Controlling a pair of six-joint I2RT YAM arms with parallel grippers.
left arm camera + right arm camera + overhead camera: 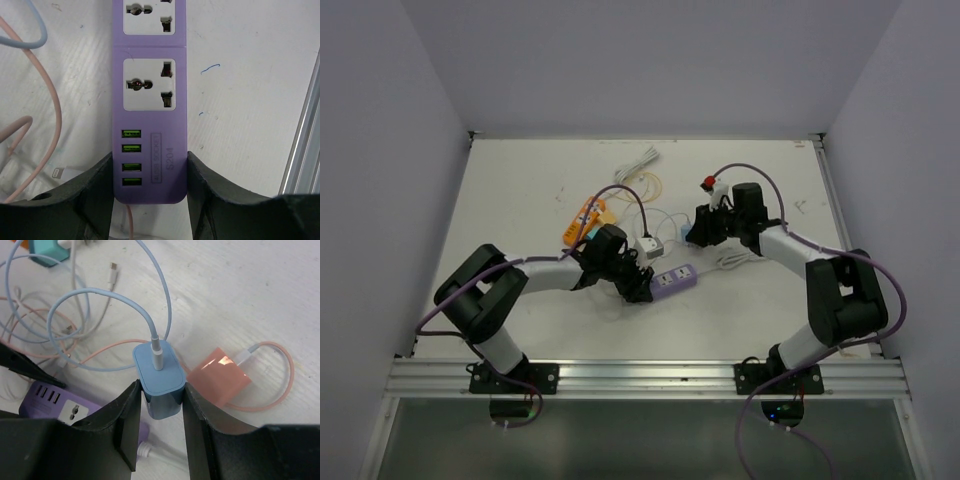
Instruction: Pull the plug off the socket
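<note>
Purple strip (150, 119) shows two sockets (149, 84), four USB ports (131, 149); one blue plug (159, 376).

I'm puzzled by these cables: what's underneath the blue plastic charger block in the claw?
A sliver of the purple plastic power strip shows below the blue plastic charger block held by the right claw. Its prongs are hidden by the block and the claw's fingers.

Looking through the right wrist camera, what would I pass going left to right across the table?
A purple plastic power strip → blue rectangular charger plug → flat pink square charger → looped pink cable.
</note>
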